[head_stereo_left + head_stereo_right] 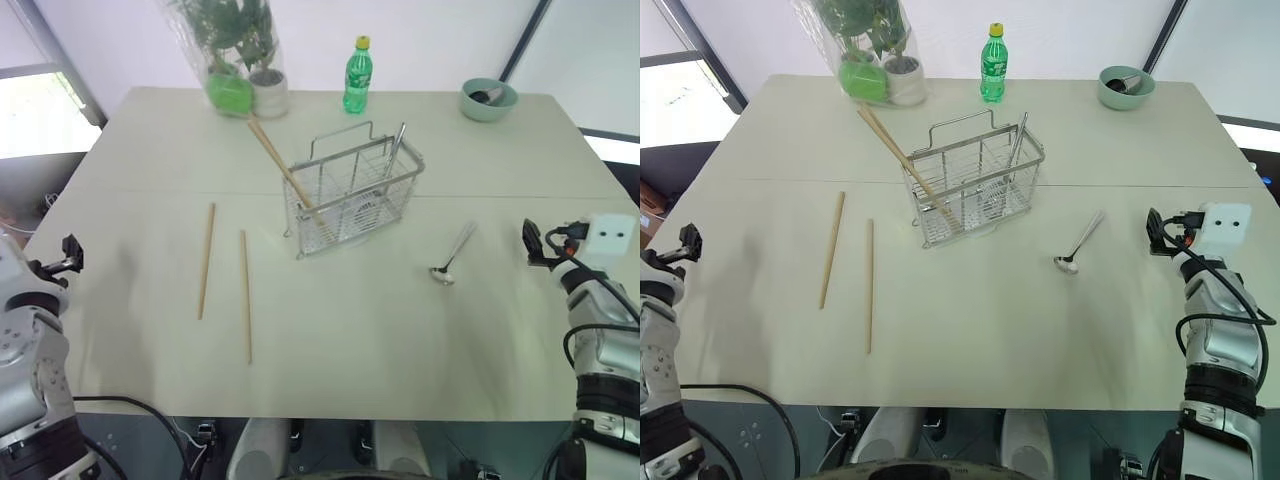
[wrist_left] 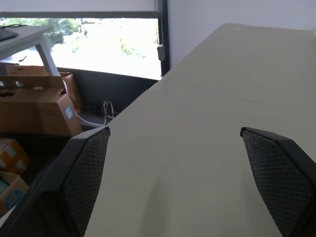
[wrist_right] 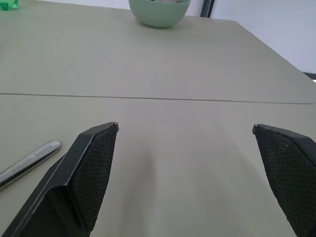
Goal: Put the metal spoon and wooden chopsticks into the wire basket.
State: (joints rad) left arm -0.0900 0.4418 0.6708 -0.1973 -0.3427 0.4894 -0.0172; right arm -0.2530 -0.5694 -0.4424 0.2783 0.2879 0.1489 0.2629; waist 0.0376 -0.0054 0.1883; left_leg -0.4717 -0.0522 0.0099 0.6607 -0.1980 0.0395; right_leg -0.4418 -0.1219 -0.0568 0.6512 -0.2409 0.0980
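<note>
Out at the table's side edges, the left gripper and right gripper are both hanging spread wide, gripping nothing. The shiny metal spoon and two light-brown wooden chopsticks are lying beside the silver wire basket.

No readable text anywhere. Green bottle at the far side of the desk has a label band, but the print on it is too small to make out. Cardboard boxes on the floor beside the desk carry a small sticker, its markings illegible. Metal spoon handle shows a faint engraved mark near its end in the right wrist view, can't be read. No numbers, brands or signs legible on the wire basket, the bowl or the plant pots.
</note>
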